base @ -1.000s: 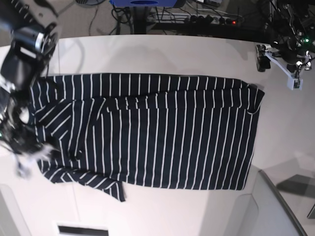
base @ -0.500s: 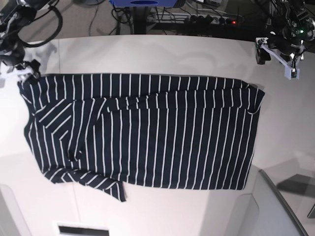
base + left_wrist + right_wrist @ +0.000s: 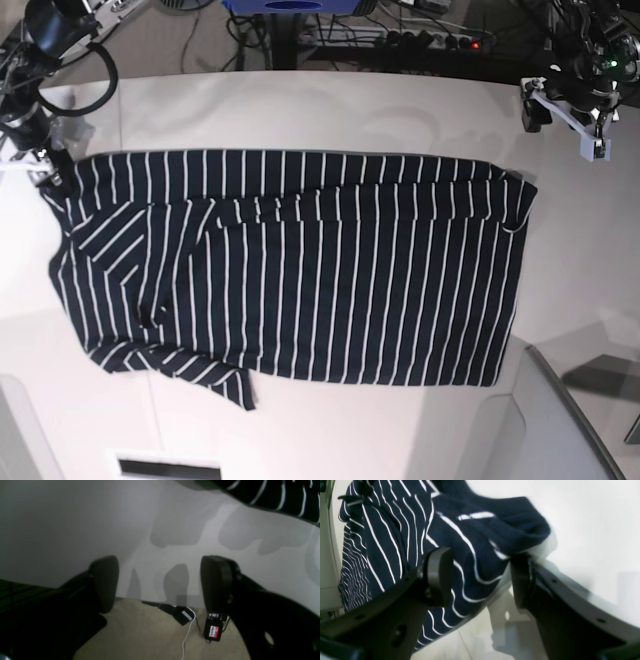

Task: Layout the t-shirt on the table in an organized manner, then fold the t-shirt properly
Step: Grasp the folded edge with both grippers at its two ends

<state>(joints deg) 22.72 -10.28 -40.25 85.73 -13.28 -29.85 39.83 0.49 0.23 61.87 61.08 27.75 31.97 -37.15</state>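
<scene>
White and smooth, the big shiny table (image 3: 330, 110) is filling most of the base view, with dark cables and boxes lying on the floor behind it. A dark navy soft t-shirt with thin white stripes (image 3: 300, 265) is lying spread out flat on the middle of the table, with some wrinkles and a folded flap near its lower left corner in that view. The right gripper (image 3: 480, 580) is sitting at the shirt's upper left corner in the base view. Its two black fingers (image 3: 437, 575) are standing wide apart with a bunched bit of the shirt lying between them, and I cannot tell if they are pinching it. The left gripper (image 3: 160, 582) is hanging over the far right corner of the table, well apart from the shirt. Its two dark pads (image 3: 105, 582) are standing apart with nothing between them, only bare table and tan floor showing below
</scene>
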